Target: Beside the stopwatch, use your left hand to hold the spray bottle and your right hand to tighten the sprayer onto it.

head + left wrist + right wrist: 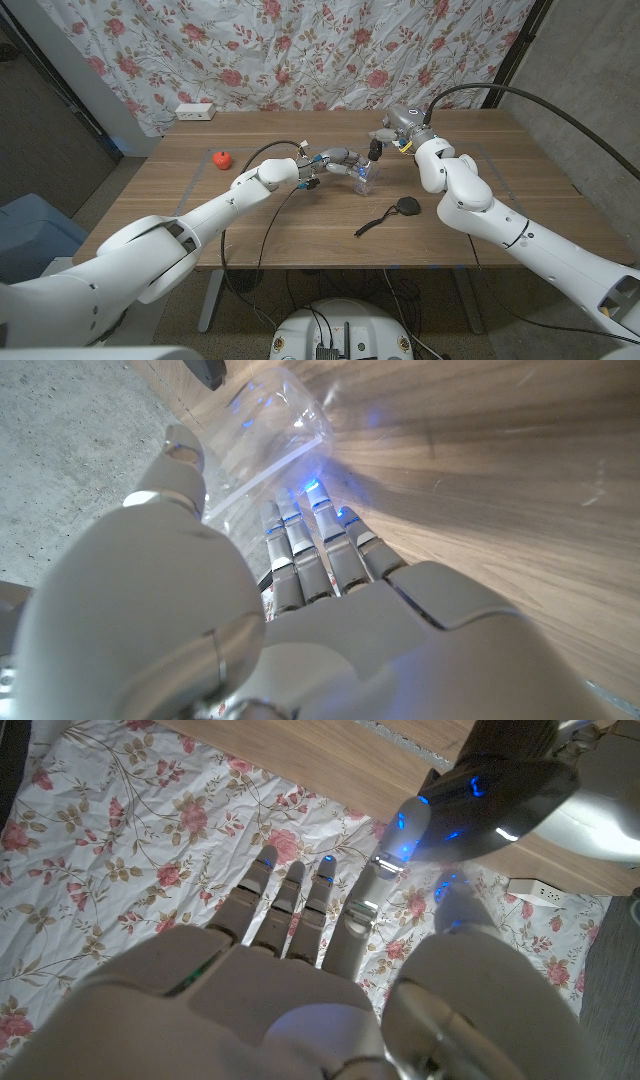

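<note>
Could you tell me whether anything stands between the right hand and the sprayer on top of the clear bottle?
Nothing visible does. The left hand holds the clear plastic spray bottle upright on the wooden table, and the right hand is already at its black sprayer. The black stopwatch lies nearer the robot, clear of both.

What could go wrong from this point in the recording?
The left hand holds the clear spray bottle near its base, so twisting may tip or spin it. The right hand sits above the sprayer; whether it grips is unclear, so it may slip. The stopwatch cord lies close and could get snagged.
</note>
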You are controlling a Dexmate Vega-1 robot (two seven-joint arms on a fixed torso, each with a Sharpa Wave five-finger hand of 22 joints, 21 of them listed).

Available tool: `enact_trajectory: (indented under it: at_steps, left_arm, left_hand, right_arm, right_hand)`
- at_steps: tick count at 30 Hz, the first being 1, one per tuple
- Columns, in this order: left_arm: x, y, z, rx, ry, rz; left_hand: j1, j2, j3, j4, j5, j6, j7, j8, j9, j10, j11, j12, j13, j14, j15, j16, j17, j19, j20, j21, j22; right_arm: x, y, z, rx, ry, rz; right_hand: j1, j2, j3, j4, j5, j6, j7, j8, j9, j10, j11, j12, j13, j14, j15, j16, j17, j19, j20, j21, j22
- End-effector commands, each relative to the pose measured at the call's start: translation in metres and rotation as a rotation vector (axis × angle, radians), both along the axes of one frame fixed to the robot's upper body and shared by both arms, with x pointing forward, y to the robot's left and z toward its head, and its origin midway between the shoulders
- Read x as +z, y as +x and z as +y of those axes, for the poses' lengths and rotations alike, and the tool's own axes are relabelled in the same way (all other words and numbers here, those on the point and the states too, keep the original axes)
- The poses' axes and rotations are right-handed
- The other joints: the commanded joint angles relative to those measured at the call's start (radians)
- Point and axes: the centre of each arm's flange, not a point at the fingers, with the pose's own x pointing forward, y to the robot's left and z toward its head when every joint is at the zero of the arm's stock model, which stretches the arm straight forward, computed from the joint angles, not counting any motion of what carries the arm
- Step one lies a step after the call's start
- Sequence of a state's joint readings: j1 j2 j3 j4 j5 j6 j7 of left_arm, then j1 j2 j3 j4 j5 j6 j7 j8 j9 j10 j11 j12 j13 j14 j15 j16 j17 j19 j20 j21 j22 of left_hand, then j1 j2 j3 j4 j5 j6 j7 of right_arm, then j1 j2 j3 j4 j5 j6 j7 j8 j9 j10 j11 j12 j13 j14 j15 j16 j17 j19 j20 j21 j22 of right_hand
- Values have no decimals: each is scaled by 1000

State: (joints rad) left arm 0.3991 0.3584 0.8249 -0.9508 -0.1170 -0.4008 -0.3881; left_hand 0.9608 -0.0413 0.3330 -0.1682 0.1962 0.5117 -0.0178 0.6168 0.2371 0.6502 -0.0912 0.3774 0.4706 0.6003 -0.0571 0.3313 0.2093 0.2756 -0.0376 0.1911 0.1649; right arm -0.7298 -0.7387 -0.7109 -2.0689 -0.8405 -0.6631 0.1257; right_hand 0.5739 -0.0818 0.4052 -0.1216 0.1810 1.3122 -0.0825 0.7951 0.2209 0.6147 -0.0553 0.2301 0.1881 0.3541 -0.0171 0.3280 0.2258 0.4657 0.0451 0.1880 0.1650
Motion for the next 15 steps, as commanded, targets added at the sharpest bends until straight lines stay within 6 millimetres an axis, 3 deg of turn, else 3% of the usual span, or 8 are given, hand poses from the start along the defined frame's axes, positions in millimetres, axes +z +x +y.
enact_trajectory:
  at_steps: [1, 6, 8, 15]
  left_arm:
    - [0, 0, 0, 2, -2, -2]
    - [-1, 1, 1, 3, -10, -5]
    - [-1, 1, 1, 3, -11, -6]
    - [-1, 1, 2, -2, -15, -6]
  left_hand:
    - [49, 96, 7, 5, 5, 114, -26, 181, 2, 77, -69, -2, 4, 13, -130, -3, 1, 7, -94, 1, 5]
    - [49, 96, 6, 4, 5, 115, -25, 183, 1, 79, -70, -2, 5, 13, -130, -4, 1, 6, -96, 1, 5]
    - [48, 96, 6, 4, 5, 114, -25, 183, 1, 78, -71, -3, 6, 14, -130, -4, 1, 7, -96, 1, 5]
    - [48, 97, 6, 4, 5, 118, -28, 187, 0, 80, -72, -4, 7, 14, -131, -5, 1, 6, -96, 1, 5]
  right_arm:
    - [5, -3, -4, 10, 10, -2]
    - [9, -5, -6, 5, 5, 2]
    - [10, -6, -8, 6, 12, 3]
    - [17, -10, -15, 5, 3, 1]
  right_hand:
    - [-39, -3, -13, 9, -2, -8, 0, -8, -8, 10, 3, -6, 2, 3, 11, 2, 4, 0, 11, 0, 3]
    - [-89, -9, -33, 24, -6, -32, 12, -35, -29, -4, 15, -18, 3, 0, 16, -2, 6, -8, 19, -2, 4]
    - [-134, -14, -51, 40, -9, -42, 16, -52, -37, -12, 25, -24, 4, -4, 19, -6, 7, -11, 23, -2, 4]
    - [-186, -9, -68, 59, -7, -74, 20, -81, -41, -26, 37, -31, 5, -17, 36, -14, 9, -17, 34, -2, 4]
